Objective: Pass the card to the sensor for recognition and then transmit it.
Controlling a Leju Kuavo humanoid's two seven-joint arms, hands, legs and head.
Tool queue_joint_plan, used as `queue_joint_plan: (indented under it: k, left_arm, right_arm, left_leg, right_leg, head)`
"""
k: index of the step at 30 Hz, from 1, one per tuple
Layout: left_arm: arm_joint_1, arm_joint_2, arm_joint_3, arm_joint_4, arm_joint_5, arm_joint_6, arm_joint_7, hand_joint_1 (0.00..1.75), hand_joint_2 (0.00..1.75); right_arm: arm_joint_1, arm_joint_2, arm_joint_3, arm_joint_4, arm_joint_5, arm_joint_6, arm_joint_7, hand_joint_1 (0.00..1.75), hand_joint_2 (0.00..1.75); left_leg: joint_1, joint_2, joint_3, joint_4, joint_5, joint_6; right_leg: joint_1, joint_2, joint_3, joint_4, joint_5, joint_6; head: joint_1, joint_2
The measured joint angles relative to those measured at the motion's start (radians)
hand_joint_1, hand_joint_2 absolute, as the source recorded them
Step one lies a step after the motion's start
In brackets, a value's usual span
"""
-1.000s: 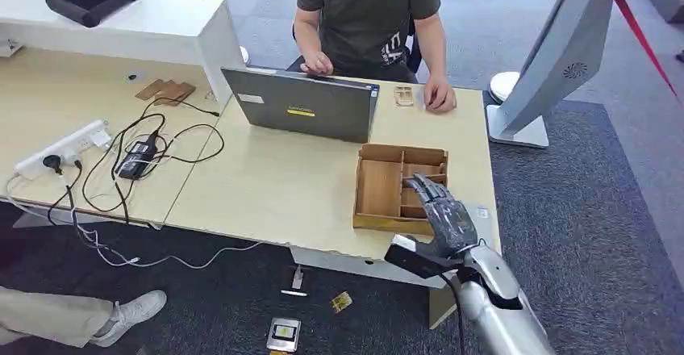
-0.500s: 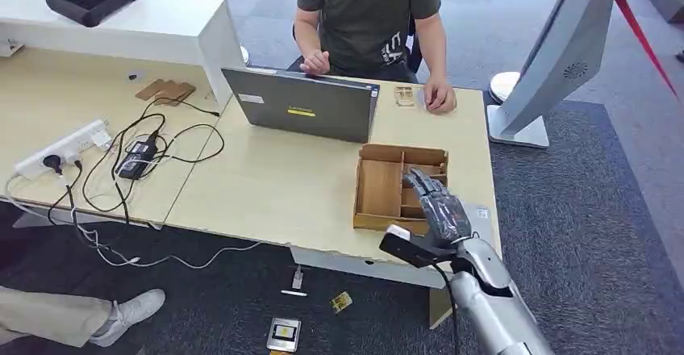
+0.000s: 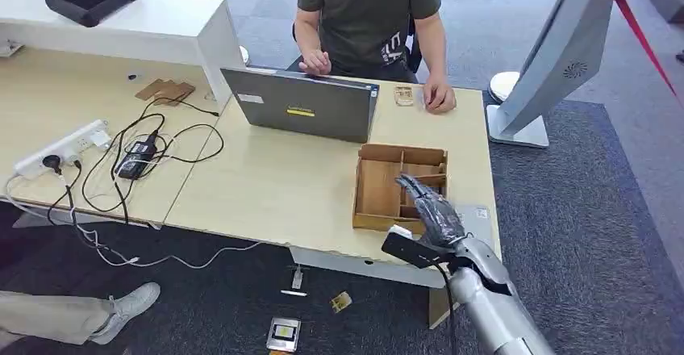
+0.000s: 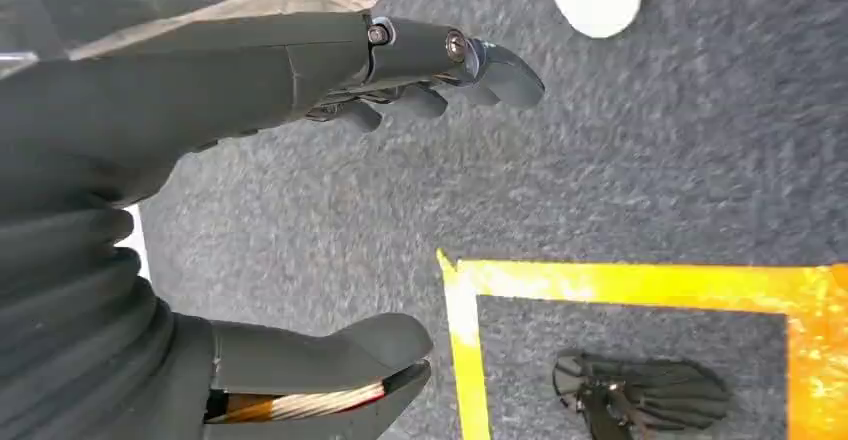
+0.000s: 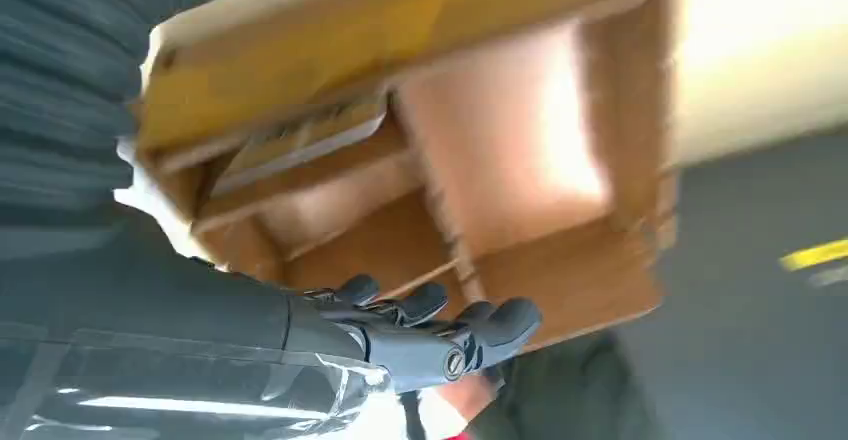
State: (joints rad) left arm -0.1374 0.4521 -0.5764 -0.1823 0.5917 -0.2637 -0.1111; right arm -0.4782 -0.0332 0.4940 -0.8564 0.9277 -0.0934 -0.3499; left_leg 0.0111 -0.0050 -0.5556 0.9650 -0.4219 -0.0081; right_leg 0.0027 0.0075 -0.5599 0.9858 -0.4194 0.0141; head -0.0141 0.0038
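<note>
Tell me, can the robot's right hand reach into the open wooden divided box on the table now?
Probably yes: the right hand hovers over the wooden divided box, holding nothing, and nothing covers the compartments.

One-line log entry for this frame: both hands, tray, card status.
right hand: open, over compartmented wooden tray | left hand: open, above grey carpet | card: none held | person: at grey laptop

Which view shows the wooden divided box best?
The head view: the whole wooden box sits on the table, with the right hand over its near right part. The right wrist view shows its compartments close, blurred. The left wrist view looks at carpet.
</note>
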Motion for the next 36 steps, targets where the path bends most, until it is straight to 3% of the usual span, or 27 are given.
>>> queue_joint_plan:
  k: [5,11,16,21,28,36]
  left_arm:
    - [-0.018,0.095,0.0,0.002,-0.002,-0.068,-0.046,0.0,1.75]
    - [-0.046,0.137,-0.006,0.002,-0.014,-0.081,-0.029,0.0,1.75]
    - [-0.05,0.114,-0.006,0.002,0.033,-0.054,-0.006,0.0,1.75]
    - [-0.03,0.056,-0.006,0.002,0.043,-0.036,-0.006,0.0,1.75]
    - [-0.025,0.008,-0.008,0.002,0.026,-0.022,0.012,0.0,1.75]
    - [-0.028,-0.009,-0.011,0.002,0.009,-0.021,0.025,0.0,1.75]
  right_arm:
    - [0.038,0.024,0.008,-0.051,-0.014,0.057,-0.028,0.0,1.75]
    - [0.084,0.01,0.019,-0.137,-0.072,0.042,0.068,0.0,1.75]
    - [0.11,-0.028,0.027,-0.181,0.01,-0.068,0.131,0.0,1.75]
    - [0.096,-0.057,0.03,-0.198,0.137,-0.155,0.162,0.0,1.75]
    - [0.077,-0.084,0.03,-0.2,0.243,-0.173,0.184,0.0,1.75]
    - [0.076,-0.087,0.035,-0.193,0.344,-0.18,0.192,0.0,1.75]
  left_leg:
    - [0.001,0.0,0.0,0.0,0.0,-0.002]
    - [0.001,0.0,0.0,0.0,0.0,-0.003]
    - [-0.001,0.001,0.0,0.0,0.0,-0.002]
    - [-0.001,0.001,0.0,0.0,0.0,-0.002]
    - [-0.001,0.001,0.0,0.0,0.0,-0.002]
    - [0.0,0.001,0.0,0.0,0.0,-0.002]
  right_leg:
    - [0.001,0.0,0.0,0.0,-0.001,-0.002]
    - [0.001,0.0,0.0,0.0,0.0,-0.002]
    - [-0.001,0.001,0.0,-0.001,0.001,-0.002]
    - [-0.001,0.001,-0.001,-0.001,0.001,-0.002]
    - [-0.001,0.001,-0.001,-0.001,0.001,-0.002]
    - [0.0,0.001,-0.001,0.0,0.001,-0.002]
  head:
    - [-0.001,0.0]
    - [0.0,0.0]
    - [0.0,0.0]
    - [0.0,0.0]
    - [0.0,0.0]
    - [0.0,0.0]
